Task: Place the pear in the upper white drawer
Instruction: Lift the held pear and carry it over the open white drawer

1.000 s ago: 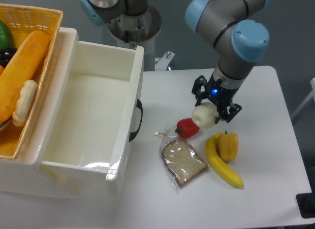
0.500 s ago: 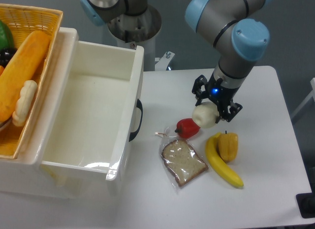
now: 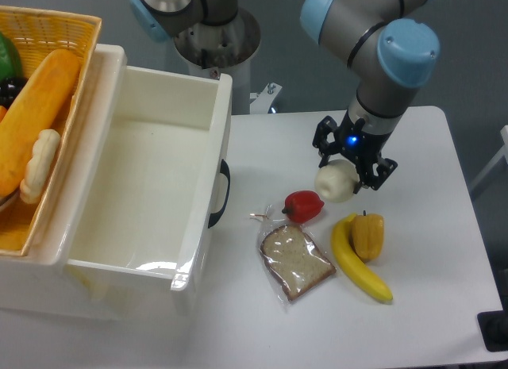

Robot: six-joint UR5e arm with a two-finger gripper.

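Gripping the pear (image 3: 335, 181) between its dark fingers (image 3: 323, 139), the gripper (image 3: 349, 164) hangs right of the frame's centre, with a small blue light glowing on the wrist just above the fruit. The pale cream pear sits at the lower end of the gripper, one finger showing on its upper left and the other on its right, and it appears lifted above the white counter (image 3: 444, 258), though how far cannot be told from this view. Just below and left of the pear lies the red pepper (image 3: 302, 205), close beside it in the picture; whether the two touch cannot be told. Below and right of the pear stands the yellow-orange pepper (image 3: 368, 235), with a banana (image 3: 354, 263) curving along its left side and touching it. A slice of bread in a clear bag (image 3: 294, 260) lies below the red pepper, toward the lower middle of the frame. The upper white drawer (image 3: 205, 107) fills the left half of the picture, pulled open, its glossy interior bare and its black curved handle (image 3: 219, 194) facing right toward the fruit; it is well apart from the pear. A woven yellow wicker basket (image 3: 70, 28) sits at the upper left, over the drawer's left rim, holding a long loaf and other food. The grey arm with its pale blue joint caps (image 3: 406, 53) reaches down from the top right.
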